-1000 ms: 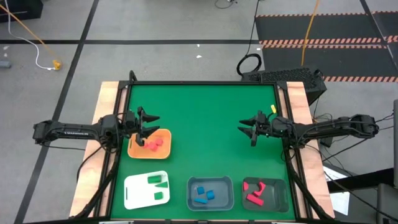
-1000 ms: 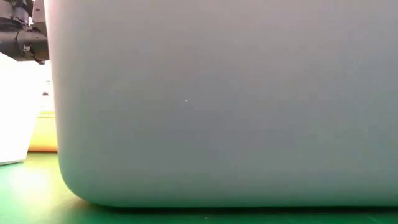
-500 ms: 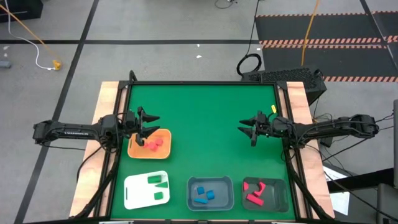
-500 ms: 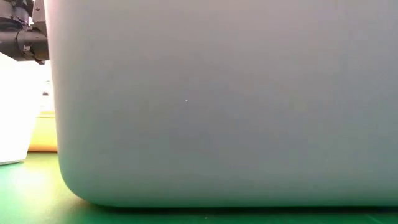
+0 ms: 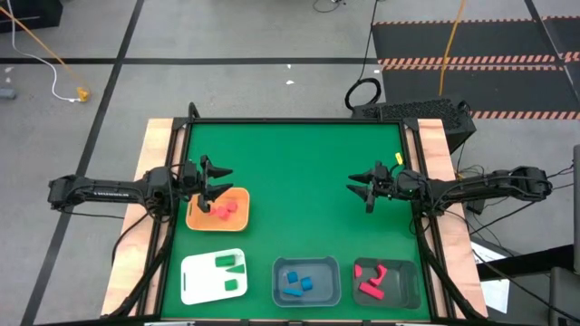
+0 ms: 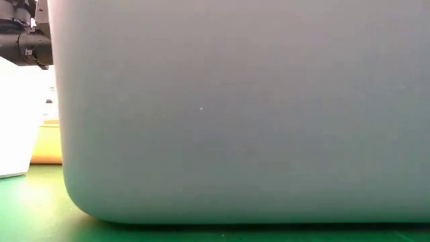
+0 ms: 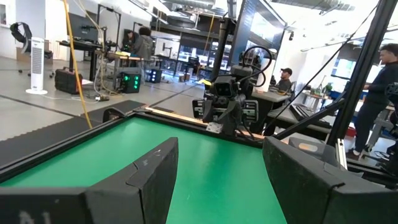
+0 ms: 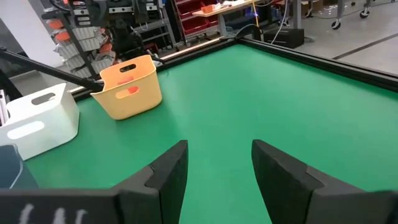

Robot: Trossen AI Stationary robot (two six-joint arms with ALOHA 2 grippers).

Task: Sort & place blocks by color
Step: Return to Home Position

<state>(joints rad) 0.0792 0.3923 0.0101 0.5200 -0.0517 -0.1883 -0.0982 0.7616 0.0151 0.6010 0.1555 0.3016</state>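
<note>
My left gripper (image 5: 224, 181) (image 7: 221, 149) hovers open over the far rim of the orange tray (image 5: 217, 211), which holds a few red blocks (image 5: 224, 210). My right gripper (image 5: 356, 191) (image 8: 219, 149) is open too, over bare green mat near the right edge. Three trays stand along the near edge. The white tray (image 5: 213, 277) holds green blocks (image 5: 232, 265). The grey tray (image 5: 306, 282) has blue blocks (image 5: 298, 283) lying in it. Red and pink blocks (image 5: 372, 282) lie in the dark tray (image 5: 387, 282). In the right wrist view the orange tray (image 8: 127, 87) and white tray (image 8: 37, 121) show ahead.
The green mat (image 5: 299, 172) is bare between the two grippers and toward the far edge. A raised black frame and wooden side rails (image 5: 149, 154) border the mat. The grey tray's wall (image 6: 235, 107) fills most of the low view. People stand in the room beyond the table (image 7: 379, 81).
</note>
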